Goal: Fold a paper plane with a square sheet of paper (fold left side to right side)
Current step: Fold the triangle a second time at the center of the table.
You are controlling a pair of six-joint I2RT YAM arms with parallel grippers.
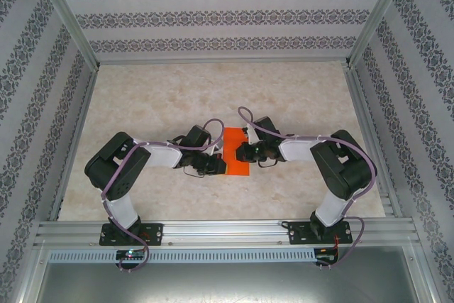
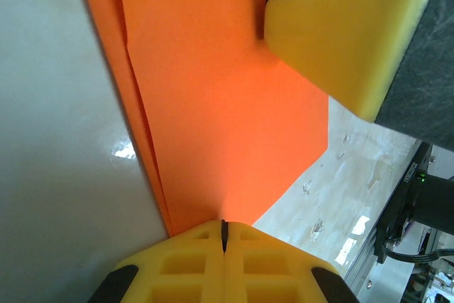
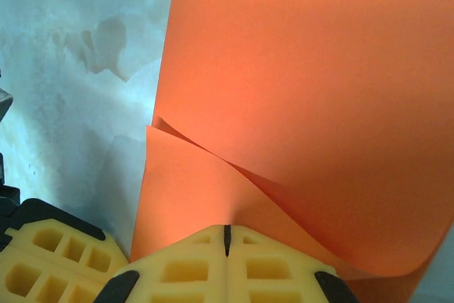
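Yellow ribbed fingertips of our left gripper [image 2: 224, 228] pinch the edge of the bright orange square sheet of paper [image 2: 227, 104]. Our right gripper [image 3: 227, 232] is closed on a lifted, curling layer. We see the sheet mid-way across the pale marbled table [image 1: 213, 90], between both grippers.

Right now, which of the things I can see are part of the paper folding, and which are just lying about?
Part of the job:
- bright orange thin paper sheet, partly folded
- left gripper, pinching it
- right gripper, pinching it

Just there:
- pale marbled tabletop
- silver metal frame rail
- patterned walls
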